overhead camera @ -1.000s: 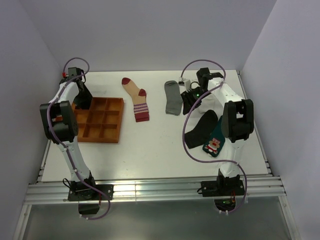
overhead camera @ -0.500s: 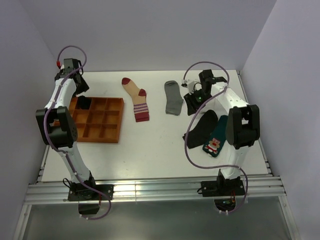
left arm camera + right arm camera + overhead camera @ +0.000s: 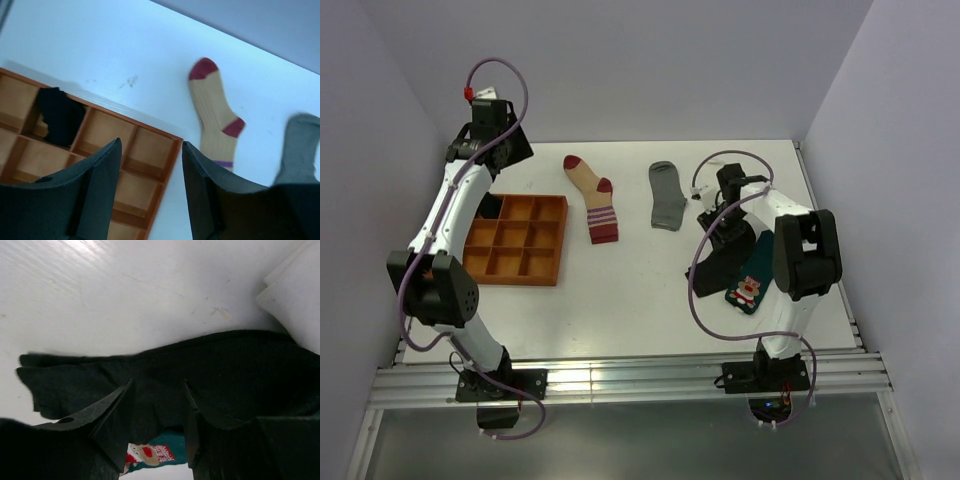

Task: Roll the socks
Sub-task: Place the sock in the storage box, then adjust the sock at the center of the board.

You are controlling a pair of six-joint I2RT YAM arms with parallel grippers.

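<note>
A flat black sock (image 3: 722,260) (image 3: 165,365) lies at the right, partly over a dark teal sock (image 3: 748,286) (image 3: 152,454) with a Christmas figure. My right gripper (image 3: 718,222) (image 3: 157,390) hangs open just above the black sock, one finger on each side and nothing between them. A beige red-striped sock (image 3: 593,198) (image 3: 215,112) and a grey sock (image 3: 666,196) (image 3: 300,150) lie flat at the back. A bunched black sock (image 3: 488,207) (image 3: 60,115) sits in a back-row compartment of the tray. My left gripper (image 3: 503,145) (image 3: 150,150) is open, empty and raised over the tray's back edge.
The orange compartment tray (image 3: 545,270) (image 3: 160,132) stands at the left, its other compartments bare. A white wall closes off the table's back and sides. A pale shape (image 3: 295,295) fills the upper right corner of the right wrist view.
My left arm has risen up and back from the tray, leaving the bunched black sock in its compartment. My right gripper has come nearer, over the flat black sock, and opened slightly.
</note>
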